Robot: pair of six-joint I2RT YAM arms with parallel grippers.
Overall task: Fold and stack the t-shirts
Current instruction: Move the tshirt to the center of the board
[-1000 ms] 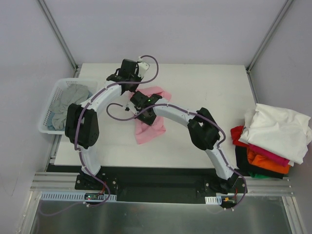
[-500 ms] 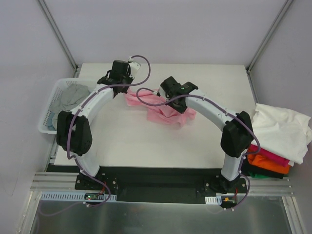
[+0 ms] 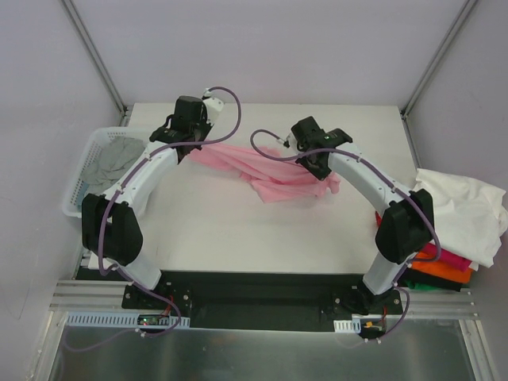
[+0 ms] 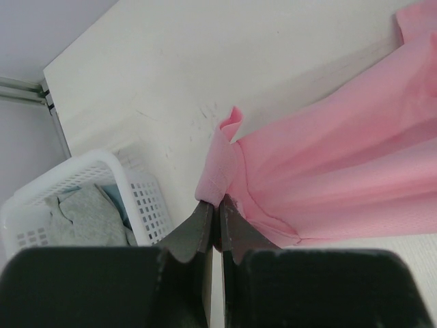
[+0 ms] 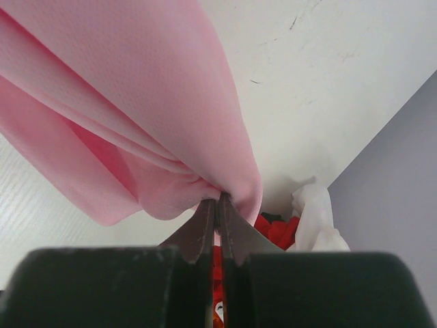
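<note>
Holding pink t-shirt (image 3: 274,178) stretched, unfolded, left gripper (image 4: 218,205) and right gripper (image 5: 220,199) each clamped on it; grey t-shirt (image 3: 115,159) waits in basket (image 3: 75,202); pile (image 3: 452,210) at right

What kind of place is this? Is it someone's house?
Probably a robot lab, not a house: a left arm and right arm are bolted by a white table, metal posts and plain walls surround it, and both hold a pink t-shirt.
</note>
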